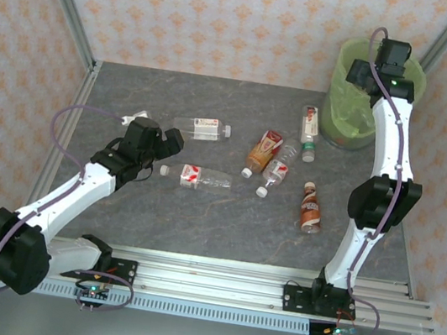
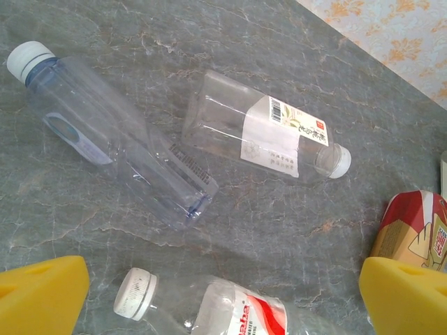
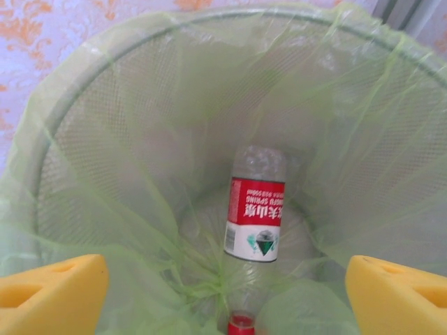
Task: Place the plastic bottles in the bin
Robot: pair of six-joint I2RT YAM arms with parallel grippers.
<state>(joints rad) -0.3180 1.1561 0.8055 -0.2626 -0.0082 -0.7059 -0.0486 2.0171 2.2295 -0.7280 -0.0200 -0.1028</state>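
Release over bin (image 3: 77, 118): right end effector (image 3: 223, 289) spread, binned bottle (image 3: 255, 218) below. Next: closing spread right end effector on worktop bottle (image 2: 209, 313).

Right gripper (image 1: 391, 60) over bin (image 1: 340, 118); left gripper (image 1: 172, 141) between two clear bottles (image 1: 202, 127) (lying flat).

bin (image 1: 341, 110) mouth wide open, bottles (image 1: 205, 178) scattered close, tight gaps between them

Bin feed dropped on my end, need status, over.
Left gripper, right gripper: fingers open. Right over bin, one bottle inside. Other bottles on table. No obstruction seen.
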